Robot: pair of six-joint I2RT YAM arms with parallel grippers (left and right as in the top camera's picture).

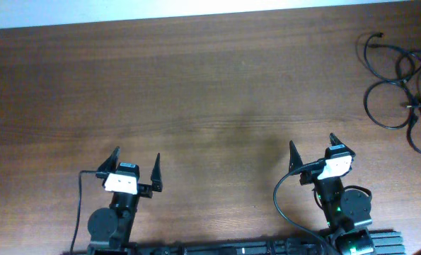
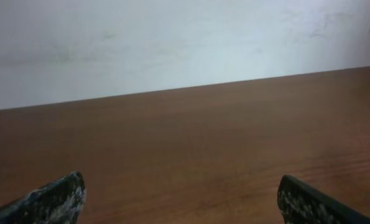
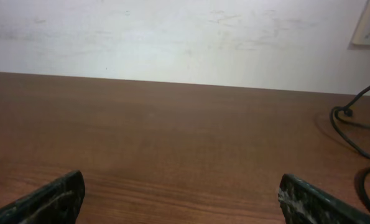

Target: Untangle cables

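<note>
cables (image 1: 408,83), seemingly tangled, lie well ahead-right of the right hand (image 1: 311,140).

No writing, number or brand can be read anywhere. From overhead, the white rectangular plastic plate (image 1: 120,183) just behind the fingers of the left gripper (image 1: 136,156) and the matching white plate (image 1: 335,166) behind the right gripper (image 1: 311,140) show no legible marking. In the right wrist view, a pale beige rectangular wall panel (image 3: 368,25) far ahead and to the right of the right gripper carries a small yellowish mark, too blurred to make out.
</note>
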